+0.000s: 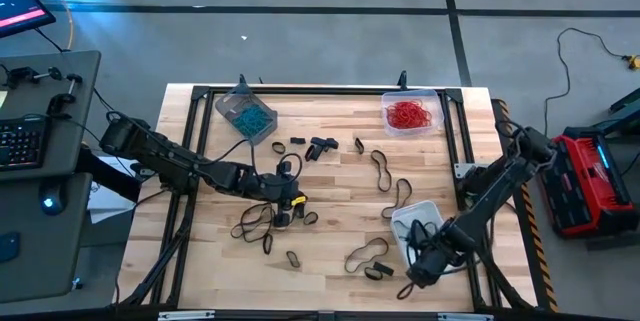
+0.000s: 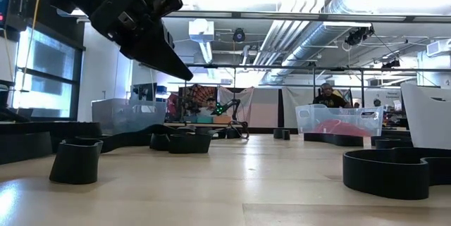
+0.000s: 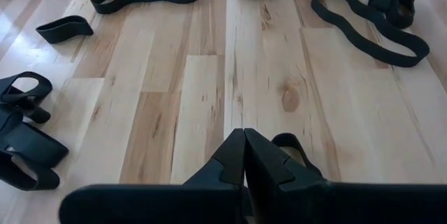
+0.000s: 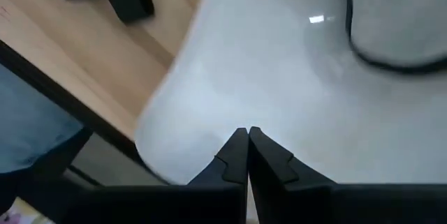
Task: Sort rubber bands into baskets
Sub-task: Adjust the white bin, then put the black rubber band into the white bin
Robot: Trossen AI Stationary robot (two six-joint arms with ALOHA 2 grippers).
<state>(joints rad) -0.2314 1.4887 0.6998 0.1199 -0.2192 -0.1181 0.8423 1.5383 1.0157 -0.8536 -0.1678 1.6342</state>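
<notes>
High view: I'm seeing my left gripper (image 1: 283, 208) sitting at centre frame over the wood table (image 1: 330, 176), among scattered black bands (image 1: 383, 169). In the left wrist view its fingers (image 3: 244, 155) are pressed together; a black loop is lying just behind the tips, but I can't tell if it's pinched or only touched. My right gripper (image 1: 412, 266) is hanging at lower right over the whitish basket (image 1: 418, 223). In the right wrist view its tips (image 4: 246, 153) are closed with nothing between them, pointing at the basket's pale wall (image 4: 265, 77), where a dark loop (image 4: 391, 49) is showing through the plastic.

Containers: the grey-tinted basket (image 1: 244, 111) at upper left of centre is holding a pile of teal bands (image 1: 249, 118). The clear basket (image 1: 412, 112) at upper right is holding red bands (image 1: 408, 114). The whitish one is holding a few black loops.

Materials: the bands are looking flat, matte and floppy, some long and twisted into figure-eights, some short ovals standing on edge in the low view (image 2: 76, 161). The table is pale glossy planks with a black frame round it. The tubs are thin plastic with rounded corners.
</notes>
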